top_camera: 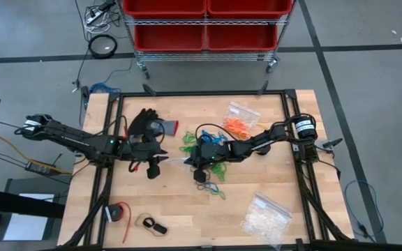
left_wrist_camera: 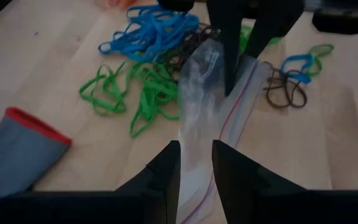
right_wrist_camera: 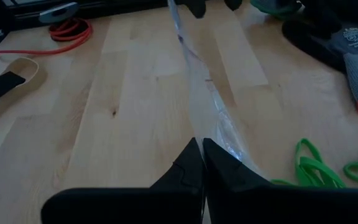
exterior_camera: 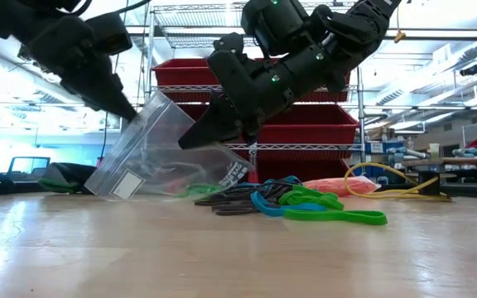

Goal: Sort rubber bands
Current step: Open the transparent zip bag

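Note:
A clear zip bag (exterior_camera: 151,157) hangs lifted between my two grippers near the table's middle. My left gripper (left_wrist_camera: 196,168) is part open around one end of it and my right gripper (right_wrist_camera: 202,155) is shut on the other. Loose rubber bands lie on the wood by the right gripper: green ones (left_wrist_camera: 148,93), blue ones (left_wrist_camera: 154,31) and dark ones (left_wrist_camera: 284,90). In the low view they form a heap (exterior_camera: 305,207) past the bag. Orange bands (top_camera: 239,125) lie in another clear bag at the far right. My left gripper has the bag's edge by its zip strip (left_wrist_camera: 197,186) between its two open fingers, coming in slanting downward from the table's left. The bag stretches away from it, clear of the wood. My right gripper pinches the bag's opposite edge (right_wrist_camera: 219,134) between its shut fingertips, slanting down from the table's right. The film runs drawn out toward the other gripper, and the bag's lower corner (exterior_camera: 98,186) hangs close to the table.
Black gloves (top_camera: 144,125) and a grey glove with a red cuff (left_wrist_camera: 17,149) lie at the far left. A clear bag of whitish pieces (top_camera: 267,216) lies near the right front. A red cord (right_wrist_camera: 70,30) and a small tool (top_camera: 152,224) lie at the near left.

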Available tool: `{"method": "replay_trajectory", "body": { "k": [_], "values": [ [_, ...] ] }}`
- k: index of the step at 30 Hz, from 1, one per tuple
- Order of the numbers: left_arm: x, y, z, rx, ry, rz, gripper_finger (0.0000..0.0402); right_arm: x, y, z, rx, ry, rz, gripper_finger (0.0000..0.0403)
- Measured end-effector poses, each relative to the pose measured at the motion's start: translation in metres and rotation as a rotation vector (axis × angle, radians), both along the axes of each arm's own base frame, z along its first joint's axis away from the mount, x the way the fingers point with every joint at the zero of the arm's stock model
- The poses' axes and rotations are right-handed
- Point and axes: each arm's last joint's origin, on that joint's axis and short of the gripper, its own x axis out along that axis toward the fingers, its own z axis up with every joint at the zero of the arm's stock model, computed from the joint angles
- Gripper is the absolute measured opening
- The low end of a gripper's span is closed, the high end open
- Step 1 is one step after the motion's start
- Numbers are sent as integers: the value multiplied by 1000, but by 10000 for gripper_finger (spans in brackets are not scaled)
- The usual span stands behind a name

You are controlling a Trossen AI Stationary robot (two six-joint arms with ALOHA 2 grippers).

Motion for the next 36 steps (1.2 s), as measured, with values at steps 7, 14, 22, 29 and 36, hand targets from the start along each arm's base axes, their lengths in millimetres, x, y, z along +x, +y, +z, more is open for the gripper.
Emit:
{"method": "replay_trajectory", "body": {
  "k": [7, 14, 22, 29, 36],
  "values": [
    [5, -1, -3, 8, 2, -6, 99, 0, 0, 0, 0, -1, 0, 0],
    [11, -2, -6, 8, -7, -14, 99, 0, 0, 0, 0, -1, 0, 0],
    [17, -4, -14, 11, 23, -20, 99, 0, 0, 0, 0, -2, 0, 0],
    [17, -4, -14, 13, 19, -22, 99, 0, 0, 0, 0, -2, 0, 0],
    [24, -5, -15, 26, -8, -41, 99, 0, 0, 0, 0, -2, -1, 0]
  ]
}}
